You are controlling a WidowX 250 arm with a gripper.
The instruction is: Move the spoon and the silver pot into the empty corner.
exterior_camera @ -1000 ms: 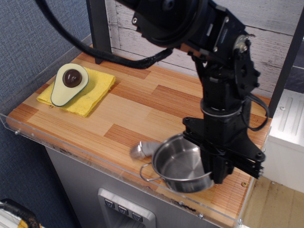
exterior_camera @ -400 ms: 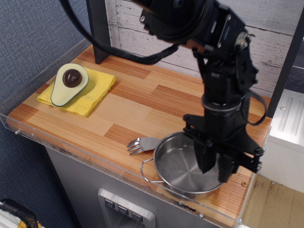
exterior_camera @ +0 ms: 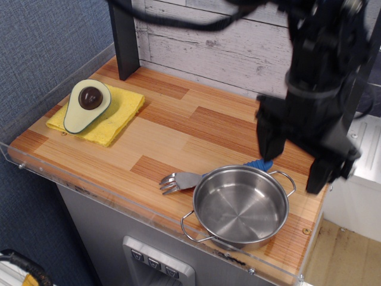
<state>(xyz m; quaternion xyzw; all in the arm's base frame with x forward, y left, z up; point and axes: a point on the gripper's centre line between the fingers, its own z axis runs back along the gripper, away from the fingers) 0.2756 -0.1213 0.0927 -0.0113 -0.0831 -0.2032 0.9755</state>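
Wood-plank tabletop (exterior_camera: 178, 128) w/ clear acrylic rim, whitewashed board wall behind, blue wall on one side.

Gripper (exterior_camera: 294, 164): jaws spread wide, fingers well apart, holding nothing, hanging above the far rim of the silver pot (exterior_camera: 241, 205), not touching it afaict.

Silver pot: upright, flat on the wood, released, near the front edge, brass fitting (exterior_camera: 306, 230) just beside it. Reads as already in the empty corner (exterior_camera: 297, 238).

Spoon (exterior_camera: 178, 180): grey tined head pokes out on the side of the pot toward the cloth, blue handle end shows at the far rim. So it lies under or behind the pot; can't tell which, or whether the pot rests on it.

Judgement: task looks basically done, both items at that corner; spoon head sticks out furthest from it.

Hidden/unclear: spoon's mid section, arm's upper part cut off by frame top, arm blurred, fingertip detail soft.

Avocado half (exterior_camera: 87, 105) on yellow cloth (exterior_camera: 116, 116) in the opposite corner, well apart.
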